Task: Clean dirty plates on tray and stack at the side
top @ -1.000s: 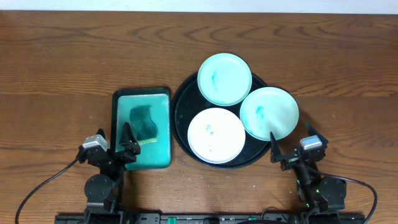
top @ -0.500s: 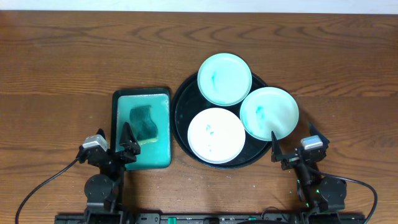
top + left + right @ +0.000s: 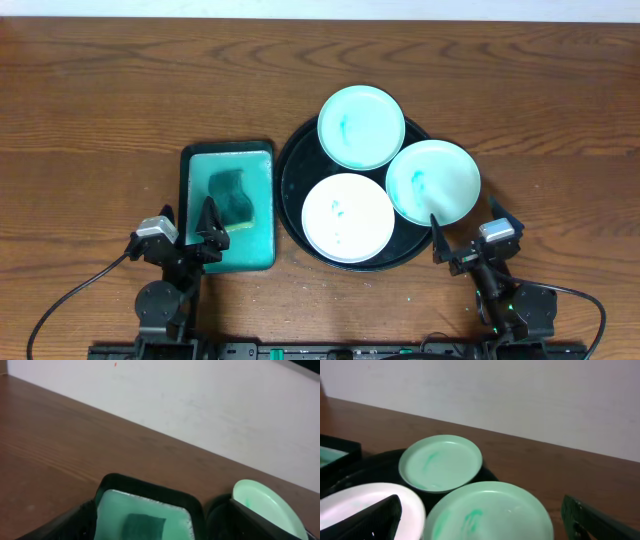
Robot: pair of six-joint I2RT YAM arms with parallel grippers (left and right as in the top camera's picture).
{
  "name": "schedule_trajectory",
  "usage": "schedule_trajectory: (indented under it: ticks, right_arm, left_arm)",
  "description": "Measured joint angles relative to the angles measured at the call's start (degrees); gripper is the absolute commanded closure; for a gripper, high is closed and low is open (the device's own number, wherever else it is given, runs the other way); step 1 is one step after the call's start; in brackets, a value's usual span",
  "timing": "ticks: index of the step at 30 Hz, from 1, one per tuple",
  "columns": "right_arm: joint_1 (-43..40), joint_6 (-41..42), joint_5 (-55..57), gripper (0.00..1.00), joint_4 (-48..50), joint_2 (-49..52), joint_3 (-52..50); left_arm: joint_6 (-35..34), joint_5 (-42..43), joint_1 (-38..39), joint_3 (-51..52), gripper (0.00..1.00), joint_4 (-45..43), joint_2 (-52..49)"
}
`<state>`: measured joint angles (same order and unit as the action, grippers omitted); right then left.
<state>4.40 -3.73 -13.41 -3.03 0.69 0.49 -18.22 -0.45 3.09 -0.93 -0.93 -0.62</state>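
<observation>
Three small round shallow plates with teal smears lie on the large round glossy black tray (image 3: 292,168): a far mint plate (image 3: 361,126), a right mint plate (image 3: 433,181) and a near white plate (image 3: 347,217). The left gripper (image 3: 188,215) hangs with jaws apart and empty over the near edge of a teal rectangular tray (image 3: 256,168). The right gripper (image 3: 462,226) is likewise spread and empty, beside the black tray's near right rim.

It looked like a robotics lab or test bench. A bare wood-grain tabletop (image 3: 100,90) stood against a plain white wall (image 3: 210,405). Two small robot arms, the left arm (image 3: 160,295) and the right arm (image 3: 518,305), were fixed to a black rail (image 3: 320,352) along the near edge, and black cables (image 3: 62,297) trailed from their grippers.
</observation>
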Motion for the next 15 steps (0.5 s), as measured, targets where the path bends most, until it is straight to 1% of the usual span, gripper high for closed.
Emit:
schedule_trajectory:
  ticks: [4, 7, 8, 12, 15]
  right_arm:
    - [0.02, 1.77, -1.55, 0.01, -0.98, 0.37, 1.25]
    - [0.02, 2.91, -2.56, 0.01, -4.92, 4.24, 7.91]
    - [0.02, 3.1, -2.67, 0.01, -5.75, 6.16, 10.27]
    - [0.0, 4.76, -3.04, 0.01, -14.64, 18.53, 25.57]
    - [0.02, 7.1, -3.91, 0.01, -28.72, 30.36, 38.88]
  left_arm:
    - [0.0, 0.35, 0.0, -1.05, 0.19, 0.59, -0.46]
    - [0.02, 0.48, 0.0, -7.98, 0.19, 5.03, -4.83]
    - [0.0, 0.52, 0.0, -10.99, 0.18, 7.78, -7.1]
    - [0.04, 0.68, 0.0, -25.2, 0.19, 17.14, -20.55]
    - [0.74, 2.82, 0.0, -36.87, 0.19, 26.64, -31.87]
